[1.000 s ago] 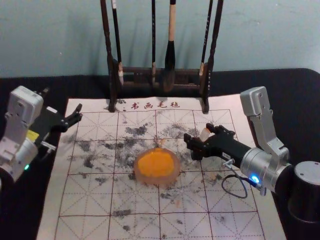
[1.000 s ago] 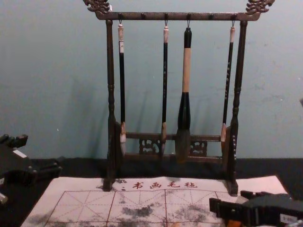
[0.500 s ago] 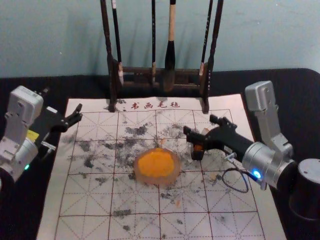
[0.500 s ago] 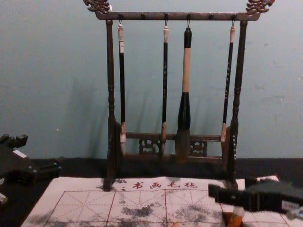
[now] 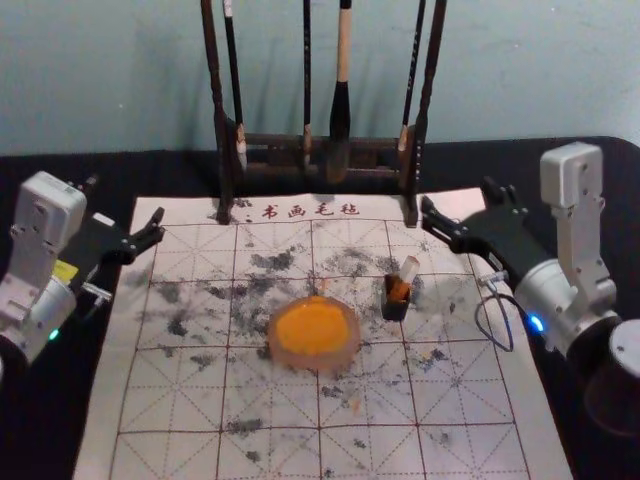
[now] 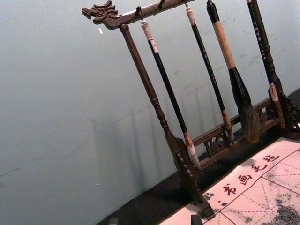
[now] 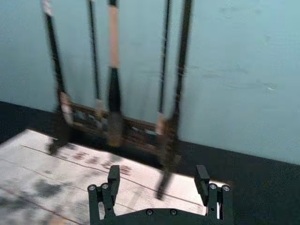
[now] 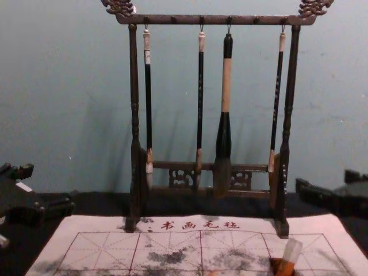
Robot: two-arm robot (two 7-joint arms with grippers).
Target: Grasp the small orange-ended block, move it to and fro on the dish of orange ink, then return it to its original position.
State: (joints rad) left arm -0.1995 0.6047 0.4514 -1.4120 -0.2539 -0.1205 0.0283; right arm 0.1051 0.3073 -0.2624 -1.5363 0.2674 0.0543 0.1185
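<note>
I have the right gripper [image 5: 457, 193] beyond and to the right of the dish [image 5: 314, 362], its jaws spread wide, gripping nothing. The chest view cuts it at the edge, and its outline there is blurred. The orange-ended block [image 5: 405, 278] leans in a small black holder [image 5: 394, 307] just right of the dish, pale end up. I think its lower end sits inside, though the holder's wall hides it from me, and the chest view crops it. My left gripper [image 5: 126, 198] is parked left of and beyond the dish, jaws apart and holding nothing.
</note>
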